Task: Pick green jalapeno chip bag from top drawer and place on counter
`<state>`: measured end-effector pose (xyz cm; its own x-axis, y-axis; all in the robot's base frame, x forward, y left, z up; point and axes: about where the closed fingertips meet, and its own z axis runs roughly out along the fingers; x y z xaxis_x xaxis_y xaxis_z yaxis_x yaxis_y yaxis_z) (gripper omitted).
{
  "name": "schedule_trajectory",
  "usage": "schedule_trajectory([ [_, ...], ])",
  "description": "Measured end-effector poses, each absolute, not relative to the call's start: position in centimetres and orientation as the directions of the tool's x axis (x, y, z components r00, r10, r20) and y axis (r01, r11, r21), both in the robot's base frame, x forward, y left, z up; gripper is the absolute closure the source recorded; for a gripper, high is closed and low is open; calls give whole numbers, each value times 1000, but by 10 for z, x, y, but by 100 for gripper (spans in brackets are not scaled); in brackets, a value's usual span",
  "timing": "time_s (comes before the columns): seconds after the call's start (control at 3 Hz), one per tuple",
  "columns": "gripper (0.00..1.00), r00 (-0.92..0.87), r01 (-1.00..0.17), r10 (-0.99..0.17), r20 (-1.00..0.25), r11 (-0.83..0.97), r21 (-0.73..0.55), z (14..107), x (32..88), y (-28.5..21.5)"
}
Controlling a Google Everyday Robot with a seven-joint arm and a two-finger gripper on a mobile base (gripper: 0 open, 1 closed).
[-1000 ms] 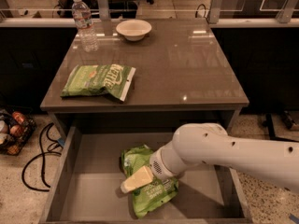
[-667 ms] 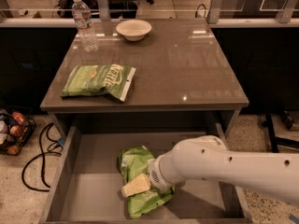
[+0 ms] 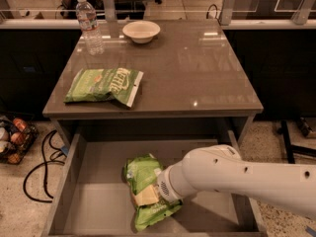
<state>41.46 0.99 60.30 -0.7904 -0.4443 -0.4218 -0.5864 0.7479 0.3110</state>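
The green jalapeno chip bag [image 3: 146,189] lies in the open top drawer [image 3: 91,206], near its middle, bright green and puffy. My gripper [image 3: 146,195] comes in from the right at the end of a thick white arm and sits over the middle of the bag; a pale fingertip lies on the bag's surface. The counter [image 3: 197,78] is the glossy grey-brown tabletop above the drawer.
A flatter green "KETTLE" bag [image 3: 104,85] lies on the counter's left front. A water bottle [image 3: 89,24] and a white bowl [image 3: 141,31] stand at the back. Cables and a wire basket [image 3: 12,139] lie on the floor at the left.
My arm has shifted left and a little down over the bag. The bag has turned slightly and slid left in the drawer.
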Motion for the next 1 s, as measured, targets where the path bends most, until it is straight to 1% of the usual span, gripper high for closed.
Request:
schedule_trajectory([
  [0.33,87,-789,-588,-446,-423,747,309,604,414,10],
  [0.67,100,-787,-590,-448,-424,747,307,605,414,11],
  [1.0,100,-787,-590,-448,-424,747,307,605,414,11],
])
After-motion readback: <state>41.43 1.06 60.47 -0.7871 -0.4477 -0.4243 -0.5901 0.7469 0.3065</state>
